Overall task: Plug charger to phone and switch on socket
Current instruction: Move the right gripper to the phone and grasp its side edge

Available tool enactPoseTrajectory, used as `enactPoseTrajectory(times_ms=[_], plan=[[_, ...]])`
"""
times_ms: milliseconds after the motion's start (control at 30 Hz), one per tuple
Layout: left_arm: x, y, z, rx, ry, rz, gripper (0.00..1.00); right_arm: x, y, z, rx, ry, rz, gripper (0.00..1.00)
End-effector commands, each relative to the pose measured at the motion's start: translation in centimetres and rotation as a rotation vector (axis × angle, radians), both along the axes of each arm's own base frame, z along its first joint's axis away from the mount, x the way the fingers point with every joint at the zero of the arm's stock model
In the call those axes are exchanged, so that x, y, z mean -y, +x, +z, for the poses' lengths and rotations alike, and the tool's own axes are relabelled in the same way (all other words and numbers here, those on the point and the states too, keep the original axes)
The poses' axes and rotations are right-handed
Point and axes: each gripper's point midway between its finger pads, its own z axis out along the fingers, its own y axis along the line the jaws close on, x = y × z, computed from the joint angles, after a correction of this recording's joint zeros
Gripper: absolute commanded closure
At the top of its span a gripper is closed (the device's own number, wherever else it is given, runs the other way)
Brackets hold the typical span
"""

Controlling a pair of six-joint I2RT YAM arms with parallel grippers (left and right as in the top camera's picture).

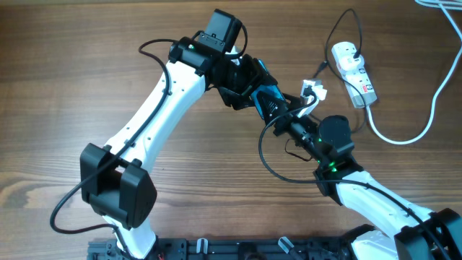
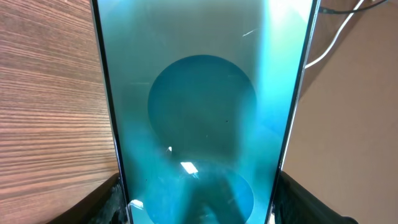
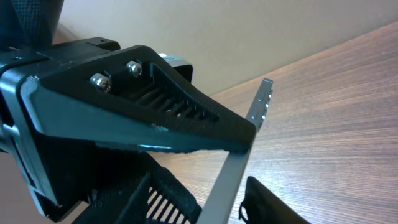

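Note:
The phone (image 1: 272, 96) has a turquoise screen and is held off the table by my left gripper (image 1: 254, 88). In the left wrist view the phone (image 2: 202, 93) fills the frame, and the gripper (image 2: 196, 205) is shut on its two long edges. My right gripper (image 1: 289, 121) is at the phone's lower end. In the right wrist view the phone's silver edge (image 3: 245, 146) runs between that gripper's fingers (image 3: 217, 199). The white socket strip (image 1: 354, 74) lies at the back right. The charger's thin black cable (image 1: 333, 32) loops from the strip to a small white piece (image 1: 313, 91).
The strip's thick white cord (image 1: 422, 123) curves across the right side of the wooden table (image 1: 86, 72) and off the far edge. A loose black cable (image 1: 278, 170) hangs beside the right arm. The left arm spans the table's middle.

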Motion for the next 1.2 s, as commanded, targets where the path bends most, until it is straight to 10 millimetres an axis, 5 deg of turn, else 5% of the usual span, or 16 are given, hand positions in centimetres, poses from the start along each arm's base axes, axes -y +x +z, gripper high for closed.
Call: enactPoseTrajectory(times_ms=[0,800,967,1167], plan=[[0.7,-0.5,2.6,0.049,-0.039,-0.009,0.43,-0.2,0.4,0.7,-0.008,0.034,-0.01,0.54],[1.6,-1.0,2.7,0.057,-0.042,-0.028,0.41,-0.4,0.2,0.2,-0.064,0.067,0.011,0.85],[1.5,-1.1,2.6,0.053,-0.036,-0.033,0.4,-0.7,-0.1,1.6,-0.023,0.109,0.036,0.91],[1.0,-0.9,2.5,0.052,-0.034,-0.025,0.21,-0.6,0.0,1.2,-0.113,0.183,0.024,0.95]])
